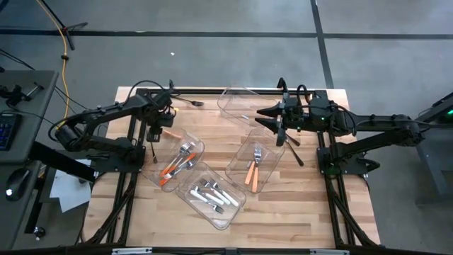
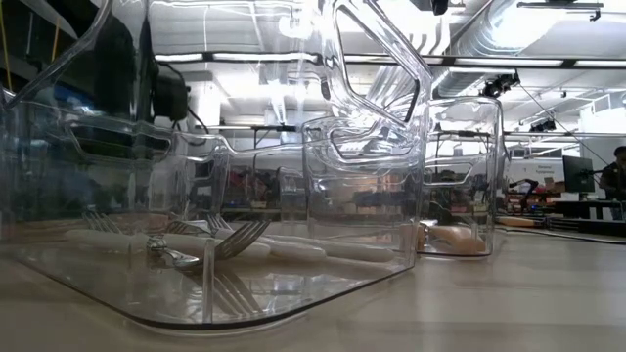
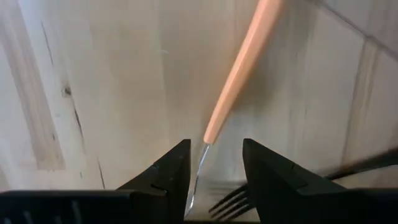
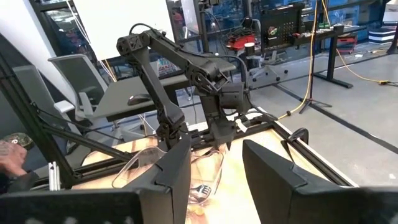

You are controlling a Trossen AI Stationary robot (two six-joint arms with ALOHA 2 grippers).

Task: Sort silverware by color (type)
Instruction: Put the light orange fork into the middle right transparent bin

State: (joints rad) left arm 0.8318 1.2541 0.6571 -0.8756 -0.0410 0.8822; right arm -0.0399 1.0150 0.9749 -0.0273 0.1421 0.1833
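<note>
An orange-handled piece of silverware (image 3: 239, 68) lies flat on the wooden table (image 1: 297, 212), its metal blade (image 3: 198, 177) toward my left gripper (image 3: 214, 146). That gripper points down over it, open, with one finger on each side of the spot where handle meets blade; I see no touch. Black fork tines (image 3: 229, 199) lie beside one finger. In the high view my left gripper (image 1: 154, 138) stands at the table's far left, next to the orange handle (image 1: 172, 133). My right gripper (image 4: 214, 149) is raised and level at the far right (image 1: 260, 117), open, with nothing between its fingers.
Several clear bins stand mid-table: one with orange-handled forks (image 1: 180, 161), one with white-handled pieces (image 1: 211, 195), one with an orange-handled fork (image 1: 255, 164), and one at the back (image 1: 239, 105). Black pieces (image 1: 296, 150) lie under my right arm. The near part of the table is bare wood.
</note>
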